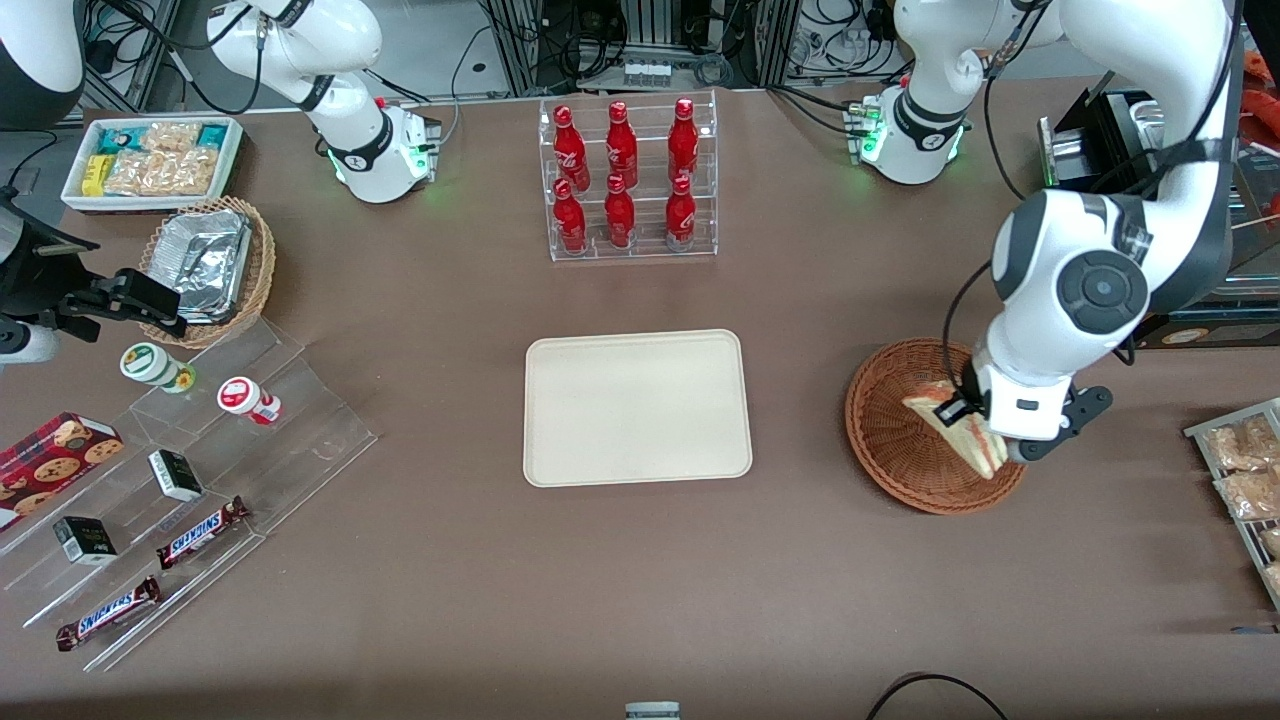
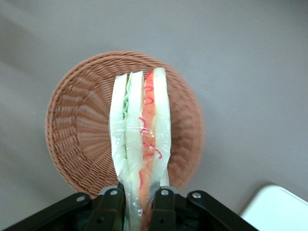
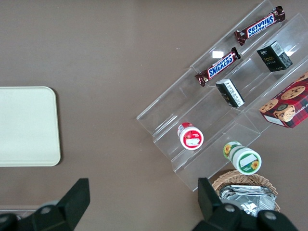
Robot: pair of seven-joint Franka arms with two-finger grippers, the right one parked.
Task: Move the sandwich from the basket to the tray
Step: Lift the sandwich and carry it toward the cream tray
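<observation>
My gripper (image 1: 962,412) hangs over the reddish-brown wicker basket (image 1: 890,440) at the working arm's end of the table, shut on the sandwich (image 1: 960,432). In the left wrist view the wrapped sandwich (image 2: 140,130) shows pale bread with red and green layers, pinched between the black fingers (image 2: 111,204), and it is lifted above the basket (image 2: 77,130). The cream tray (image 1: 637,407) lies bare at the table's middle, and its corner (image 2: 276,211) shows in the left wrist view. The tray (image 3: 26,126) also appears in the right wrist view.
A clear rack of red bottles (image 1: 627,178) stands farther from the front camera than the tray. Toward the parked arm's end are a clear stepped stand with snack bars (image 1: 200,530), a tan basket of foil containers (image 1: 210,262) and a white snack box (image 1: 150,160). Packaged snacks (image 1: 1245,470) lie beside the basket.
</observation>
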